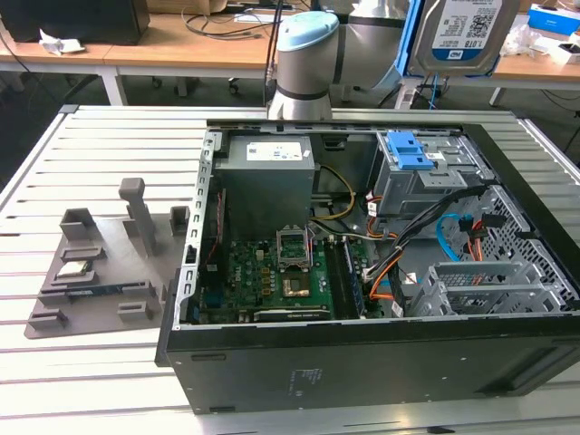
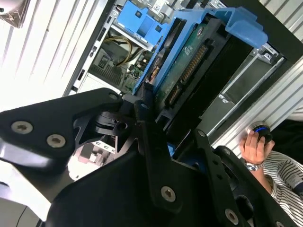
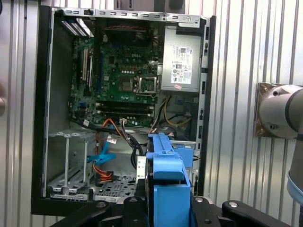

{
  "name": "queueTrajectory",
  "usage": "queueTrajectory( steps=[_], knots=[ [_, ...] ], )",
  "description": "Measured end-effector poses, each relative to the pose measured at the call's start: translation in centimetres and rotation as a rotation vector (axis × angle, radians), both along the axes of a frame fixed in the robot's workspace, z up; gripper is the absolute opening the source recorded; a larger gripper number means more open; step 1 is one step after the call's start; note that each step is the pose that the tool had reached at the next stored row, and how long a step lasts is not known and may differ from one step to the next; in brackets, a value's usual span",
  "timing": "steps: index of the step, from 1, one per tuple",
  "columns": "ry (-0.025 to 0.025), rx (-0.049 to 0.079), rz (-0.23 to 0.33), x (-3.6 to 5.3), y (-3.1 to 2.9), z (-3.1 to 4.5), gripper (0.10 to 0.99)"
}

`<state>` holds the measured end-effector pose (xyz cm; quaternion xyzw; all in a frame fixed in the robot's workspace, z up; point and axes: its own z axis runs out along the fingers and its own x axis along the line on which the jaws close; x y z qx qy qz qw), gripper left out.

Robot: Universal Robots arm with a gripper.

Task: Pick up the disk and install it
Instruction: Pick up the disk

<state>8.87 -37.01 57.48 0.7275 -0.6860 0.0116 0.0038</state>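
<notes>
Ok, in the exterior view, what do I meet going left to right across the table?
Grey parts fixture → motherboard → metal drive cage.

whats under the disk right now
In the first wrist view the disk hangs over the open computer case: its drive cage, orange cables and motherboard show. The disk itself hides the part of the case directly beneath it.

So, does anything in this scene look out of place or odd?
Mostly no. The gripper holds the disk above the open case. One oddity is a person's hand at the edge of the slatted table.
</notes>
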Motion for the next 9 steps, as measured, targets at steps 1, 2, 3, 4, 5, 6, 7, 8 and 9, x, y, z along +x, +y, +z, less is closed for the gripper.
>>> queueTrajectory(
  steps=[1, 2, 3, 4, 5, 6, 7, 8, 9],
  knots=[
    [0.0000, 0.000, 0.000, 0.00, -0.32, 0.00, 0.365],
    [0.0000, 0.000, 0.000, 0.00, -0.52, -0.01, 0.365],
    [0.0001, 0.000, 0.000, 0.00, -1.19, -0.01, 0.365],
    [0.0000, 0.000, 0.000, 0.00, -1.58, -0.03, 0.365],
    [0.0000, 0.000, 0.000, 0.00, -2.15, -0.04, 0.365],
    [0.0000, 0.000, 0.000, 0.00, -2.52, -0.05, 0.365],
    [0.0000, 0.000, 0.000, 0.00, -2.89, -0.06, 0.365],
    [0.0000, 0.000, 0.000, 0.00, -3.22, -0.06, 0.365],
    [0.0000, 0.000, 0.000, 0.00, -3.68, -0.07, 0.365]
  ],
)
